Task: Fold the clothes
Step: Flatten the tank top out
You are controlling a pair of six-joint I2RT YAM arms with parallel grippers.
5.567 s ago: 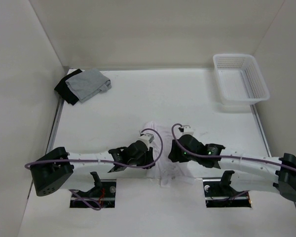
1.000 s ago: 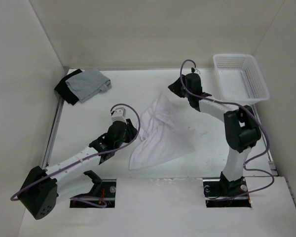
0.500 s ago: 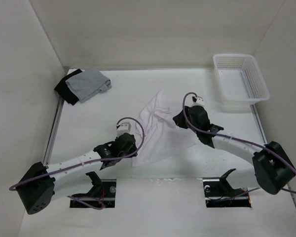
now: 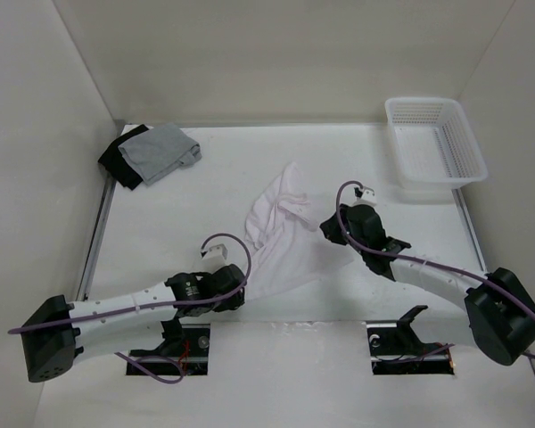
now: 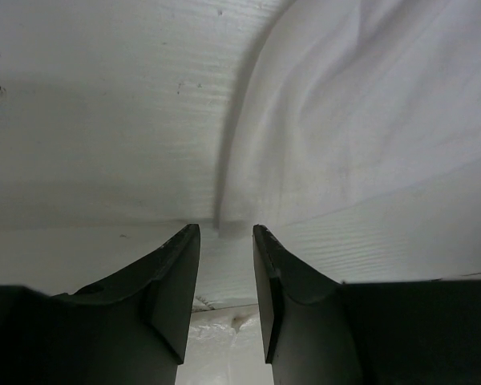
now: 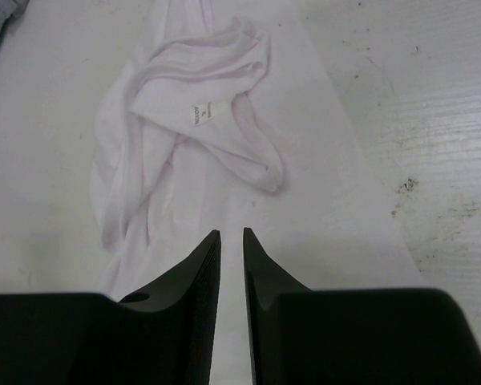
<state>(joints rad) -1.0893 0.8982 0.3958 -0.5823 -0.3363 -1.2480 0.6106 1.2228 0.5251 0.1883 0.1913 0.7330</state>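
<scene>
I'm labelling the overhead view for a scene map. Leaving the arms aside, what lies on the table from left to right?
black folded garment → grey folded garment → white tank top → white plastic basket

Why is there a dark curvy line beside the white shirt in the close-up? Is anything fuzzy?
Left wrist view: that line is the shadow along the edge of the tank top on the table. Right wrist view: the light is even, but the label is too blurry to read. Top view: soft light, faint shadows.
</scene>
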